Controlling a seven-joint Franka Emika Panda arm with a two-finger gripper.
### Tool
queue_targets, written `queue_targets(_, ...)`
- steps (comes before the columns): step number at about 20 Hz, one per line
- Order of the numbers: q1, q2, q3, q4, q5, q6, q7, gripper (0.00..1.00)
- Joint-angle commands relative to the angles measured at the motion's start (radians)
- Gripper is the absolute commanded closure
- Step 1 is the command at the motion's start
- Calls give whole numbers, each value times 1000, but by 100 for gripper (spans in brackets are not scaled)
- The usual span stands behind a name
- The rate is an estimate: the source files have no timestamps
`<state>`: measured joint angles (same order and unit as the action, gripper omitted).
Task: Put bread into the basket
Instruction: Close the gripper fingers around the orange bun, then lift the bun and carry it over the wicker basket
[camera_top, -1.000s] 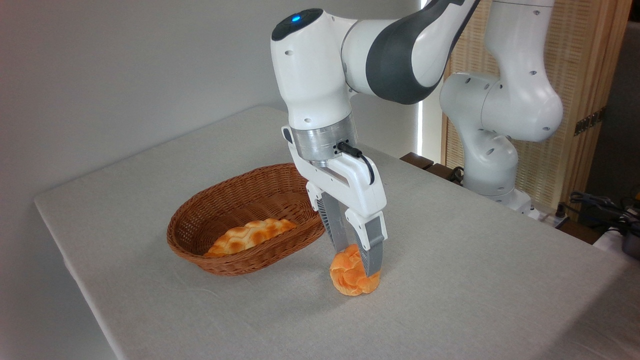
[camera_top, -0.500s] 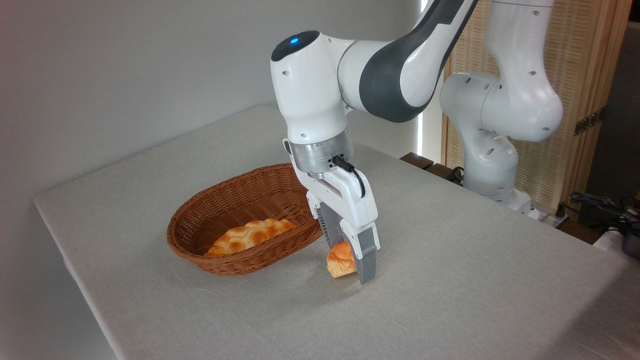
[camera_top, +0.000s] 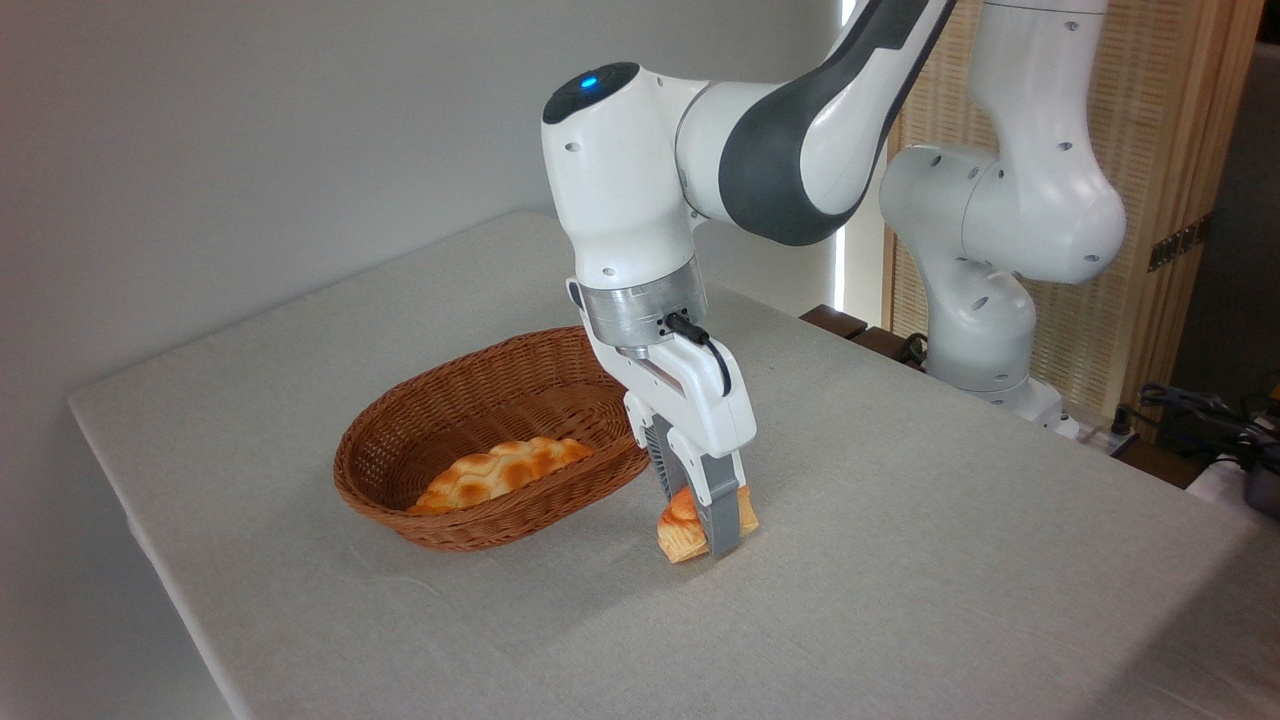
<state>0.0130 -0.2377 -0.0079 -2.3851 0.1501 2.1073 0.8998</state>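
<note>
Two grey fingers (camera_top: 722, 515) clamped on squashed knotted orange bun (camera_top: 680, 527), beside oval woven wicker basket (camera_top: 400, 460).

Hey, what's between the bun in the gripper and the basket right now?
Nothing. In the camera view only a short strip of bare tablecloth separates the bun, pinched in the gripper, from the basket, which holds a braided loaf.

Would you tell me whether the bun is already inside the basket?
No, the bun is pinched in the gripper beside the basket, which holds only the paler loaf.
</note>
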Motion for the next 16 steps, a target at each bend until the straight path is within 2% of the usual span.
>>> queue_targets(1,1,1,6,-9,16,14,4,61)
queue_targets(5,8,-12,6,24,14,-4,4,61)
queue_targets(8,8,-9,14,130,14,-148,5,61)
queue_targets(16,8,-8,6,342,-3,-337,11,59)
